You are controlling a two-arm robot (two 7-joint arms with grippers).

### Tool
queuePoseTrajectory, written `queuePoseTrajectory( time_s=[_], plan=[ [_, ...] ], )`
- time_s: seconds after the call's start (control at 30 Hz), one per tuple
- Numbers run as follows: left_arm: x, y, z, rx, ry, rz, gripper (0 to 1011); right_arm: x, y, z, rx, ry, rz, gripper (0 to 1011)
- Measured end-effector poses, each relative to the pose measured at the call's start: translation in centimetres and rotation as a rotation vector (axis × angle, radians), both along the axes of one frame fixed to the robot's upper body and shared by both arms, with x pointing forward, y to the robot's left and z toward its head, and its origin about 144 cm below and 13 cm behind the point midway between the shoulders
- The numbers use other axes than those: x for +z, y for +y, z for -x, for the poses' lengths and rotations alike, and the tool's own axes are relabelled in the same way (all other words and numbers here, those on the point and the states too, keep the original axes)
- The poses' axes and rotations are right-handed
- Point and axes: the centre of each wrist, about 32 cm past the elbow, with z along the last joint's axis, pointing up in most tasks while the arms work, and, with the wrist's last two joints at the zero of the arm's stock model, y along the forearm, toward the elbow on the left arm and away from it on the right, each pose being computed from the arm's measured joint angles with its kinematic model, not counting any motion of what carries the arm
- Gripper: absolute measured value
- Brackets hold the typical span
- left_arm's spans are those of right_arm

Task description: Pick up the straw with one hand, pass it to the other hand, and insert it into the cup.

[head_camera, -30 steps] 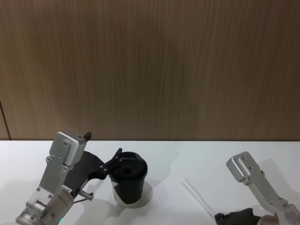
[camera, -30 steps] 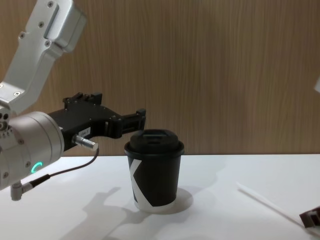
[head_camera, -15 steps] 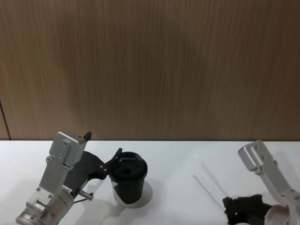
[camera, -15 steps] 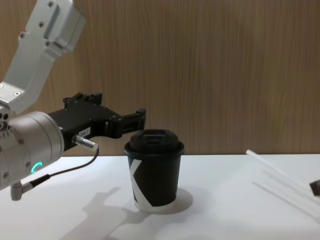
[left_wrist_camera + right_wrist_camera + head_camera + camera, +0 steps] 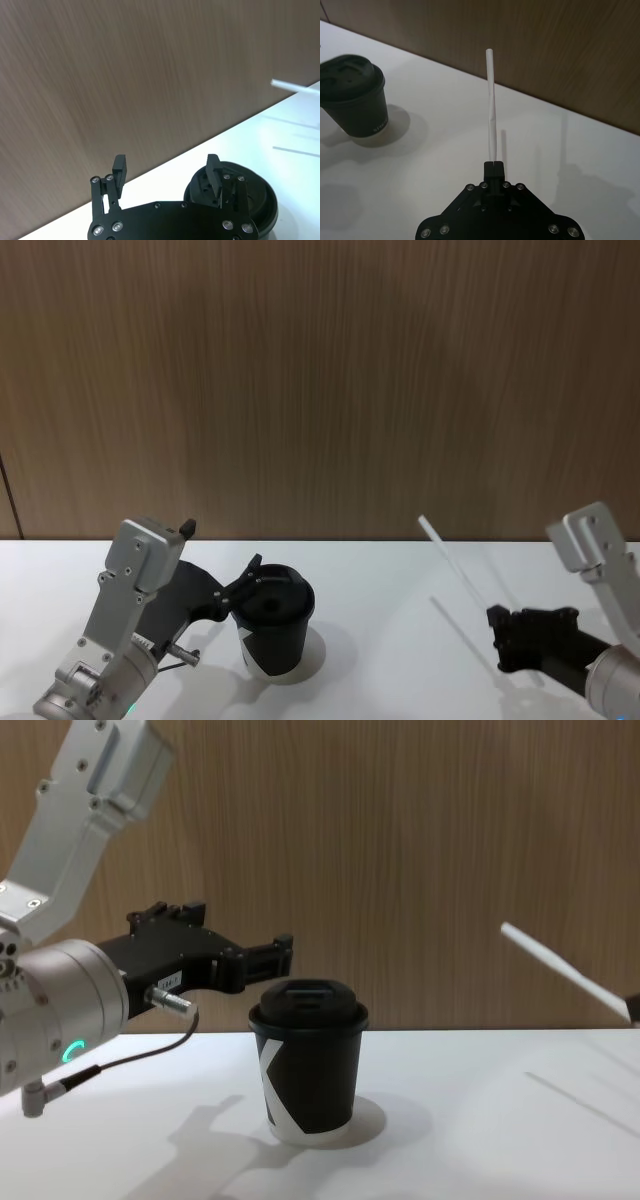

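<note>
There is 1 straw point(image 5: 492, 110), 1 cup point(image 5: 355, 95) and 2 grippers. The right gripper point(image 5: 494, 167) pinches the straw's lower end between closed jaws, holding it tilted in the air above the table point(image 5: 450, 1140), well to the right of the cup. The left gripper point(image 5: 166, 170) hovers with jaws wide, 1 finger just over the cup's lid.

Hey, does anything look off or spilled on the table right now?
Nothing stands out. The cup stands upright with its lid on, nothing spilled. The right tool pinches the straw by one end, clear of the table; the left tool is open near the cup's lid.
</note>
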Motion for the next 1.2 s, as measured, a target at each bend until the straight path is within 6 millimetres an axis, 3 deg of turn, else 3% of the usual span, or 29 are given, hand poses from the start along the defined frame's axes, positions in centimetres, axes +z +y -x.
queuePoseTrajectory(
  time_s=[0.63, 1.2],
  plan=[
    [3.3, 1.3, 0.0, -0.171, 0.006, 0.024, 1000, 1.6, -0.8, 0.2, 0.157, -0.295, -0.152, 0],
    [5.9, 3.7, -0.7, -0.396, 0.109, 0.122, 1000, 1.8, 0.0, -0.1, 0.294, -0.448, -0.312, 0]
  ],
)
